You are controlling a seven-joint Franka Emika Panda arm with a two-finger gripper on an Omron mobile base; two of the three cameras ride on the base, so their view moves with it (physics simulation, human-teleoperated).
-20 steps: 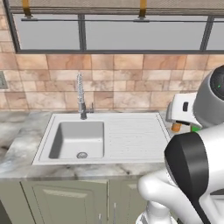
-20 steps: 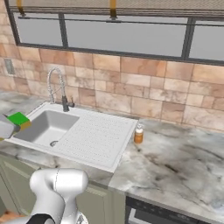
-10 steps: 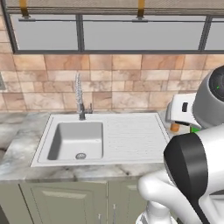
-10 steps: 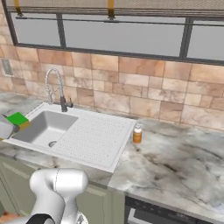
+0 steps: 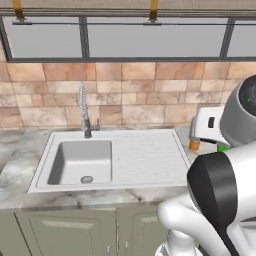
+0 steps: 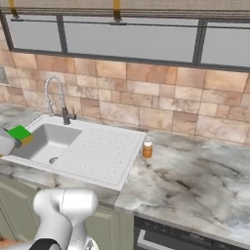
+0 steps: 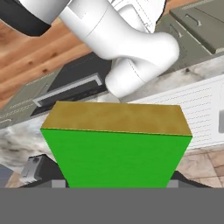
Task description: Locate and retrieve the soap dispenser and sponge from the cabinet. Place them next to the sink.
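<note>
A white sink (image 5: 135,160) with a ribbed drainboard sits inset in a marbled bench (image 6: 195,180) below a tiled wall and a window, its chrome spring-coil faucet (image 5: 85,112) rising at the basin's back edge. The orange soap dispenser (image 6: 147,147) stands upright on the bench just beside the drainboard's far right corner; in the left base view the robot's white arm partly hides it, leaving its orange base (image 5: 194,145) showing. The hand (image 7: 116,183) grips the green sponge (image 7: 116,148), which sits between the fingers with its yellowish side in view of the hand camera, along with the green face. In the right base view the sponge (image 6: 20,133) hangs at the picture's left edge, above the near left part of the sink. The arm rises from the base and bends across in front of the sage-green base cabinets (image 5: 70,232).
</note>
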